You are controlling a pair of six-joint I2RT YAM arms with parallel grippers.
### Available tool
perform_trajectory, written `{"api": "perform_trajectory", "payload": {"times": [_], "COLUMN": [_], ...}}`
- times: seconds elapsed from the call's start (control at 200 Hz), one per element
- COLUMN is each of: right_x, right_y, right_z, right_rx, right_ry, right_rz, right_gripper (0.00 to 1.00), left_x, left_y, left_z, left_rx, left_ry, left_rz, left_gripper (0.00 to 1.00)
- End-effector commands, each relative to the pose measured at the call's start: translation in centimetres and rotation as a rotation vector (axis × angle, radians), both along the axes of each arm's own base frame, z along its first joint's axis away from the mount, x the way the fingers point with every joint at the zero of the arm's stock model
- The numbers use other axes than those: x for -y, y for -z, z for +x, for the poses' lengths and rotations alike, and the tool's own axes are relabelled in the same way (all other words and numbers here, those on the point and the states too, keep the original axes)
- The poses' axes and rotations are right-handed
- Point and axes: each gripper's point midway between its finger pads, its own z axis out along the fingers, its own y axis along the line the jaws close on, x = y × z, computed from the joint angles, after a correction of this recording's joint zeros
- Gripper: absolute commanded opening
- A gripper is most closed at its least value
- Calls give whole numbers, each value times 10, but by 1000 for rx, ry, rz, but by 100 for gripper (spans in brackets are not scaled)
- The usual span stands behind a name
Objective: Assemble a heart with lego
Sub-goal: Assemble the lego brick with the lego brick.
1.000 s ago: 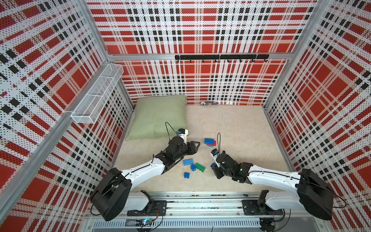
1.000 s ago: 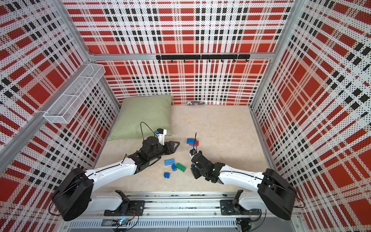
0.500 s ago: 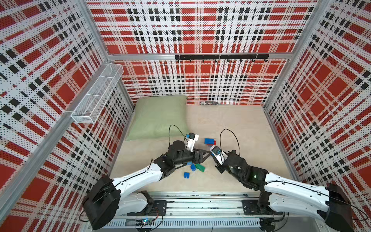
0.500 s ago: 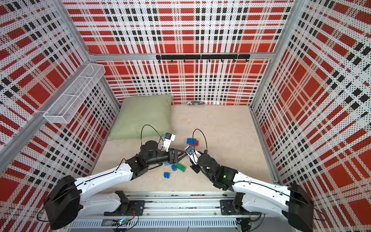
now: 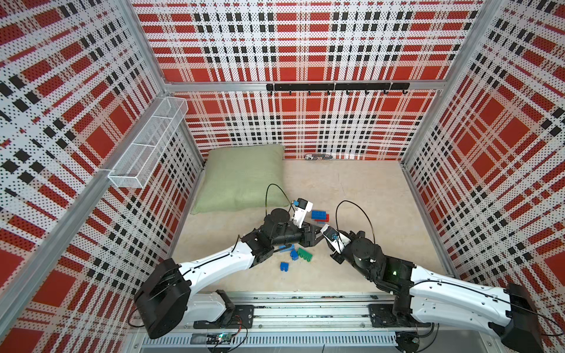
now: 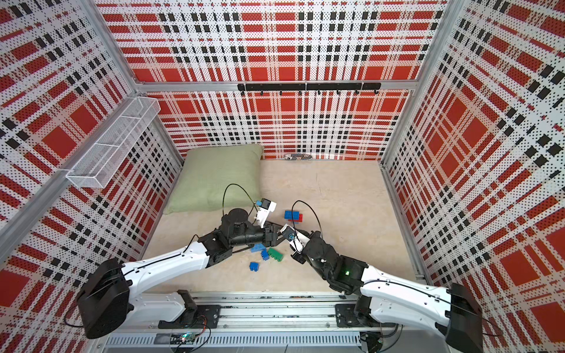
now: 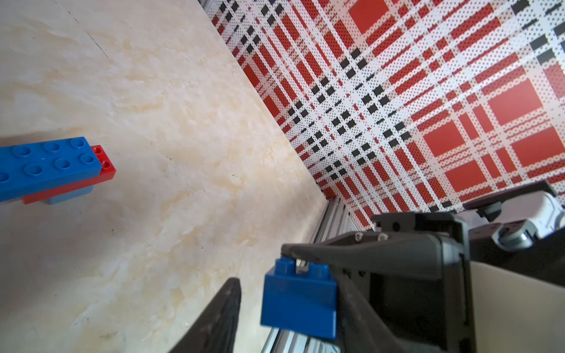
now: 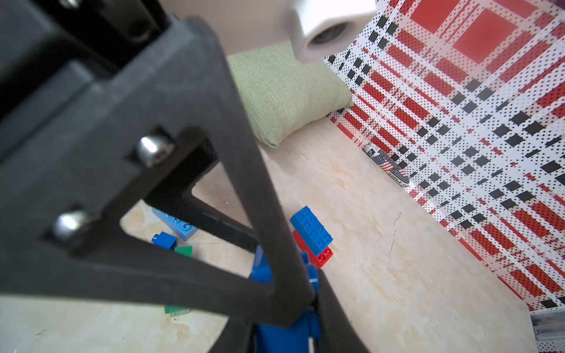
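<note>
The heart (image 5: 320,215) is a short stepped stack lying flat near the middle of the beige desk (image 5: 367,198), just beyond the two pincers and a little clear of the green pillow (image 5: 241,177). A dark-blue two-by-four brick sits on top, and a red brick pokes out from under one end. Both top views give those two colours and a sliver of pale blue, while the left wrist view plainly shows a pale-blue piece under the red one. The loose lego bricks (image 5: 294,254) lie close together nearer the rail side, apart from the heart: a pale-blue brick (image 5: 287,247) partly under the left arm, two small dark-blue ones and a green brick (image 5: 305,254). In both top views the left pincer (image 5: 312,236) and the right pincer (image 7: 308,269) are tip to tip and cover what lies between them. The left wrist view opens that up. There the right pincer is clamped on a small dark-blue brick (image 7: 298,301) with two studs, one jaw pressed across the studs and the other hard to separate from the black parts behind. The left pincer's jaws stand apart, and one of its fingers (image 7: 220,318) sits beside that brick with a strip of bare desk between them. The right wrist view is mostly filled by the left pincer's black finger (image 8: 238,152), and it alone shows a flag print on the small packet (image 8: 386,166) at the back wall.
</note>
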Motion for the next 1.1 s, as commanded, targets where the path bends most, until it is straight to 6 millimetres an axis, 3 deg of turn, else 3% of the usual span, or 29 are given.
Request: {"api": "perform_trajectory", "payload": {"times": [0.0,0.21,0.471,0.606,0.686,0.817,0.912,1.027,1.092], "right_x": [6,8,13,17,22,44,56,74,77], "right_y": [-16,-16,-21,-25,-34,-45,-56,-65,-68], "right_z": [0,1,0,2,1,10,14,25,30], "right_rx": [51,64,90,93,72,-109,-312,-590,-759], "right_ry": [20,30,34,56,71,129,113,166,145], "right_rz": [43,44,48,59,121,347,607,965,1162], "right_gripper": [21,21,28,56,75,90,90,86,84], "left_x": [0,20,24,20,8,-15,-30,-26,-17], "left_y": [0,-21,-29,-39,-48,-71,-81,-93,-101], "left_z": [-1,-12,-7,5,28,67,90,89,78], "left_rx": [13,20,27,66,110,247,354,498,580], "left_ry": [15,113,109,55,-41,-182,-296,-285,-244], "left_rz": [20,-67,-79,-82,-79,-98,-114,-150,-179], "left_gripper": [54,41,23,20,20,20,20,20,20]}}
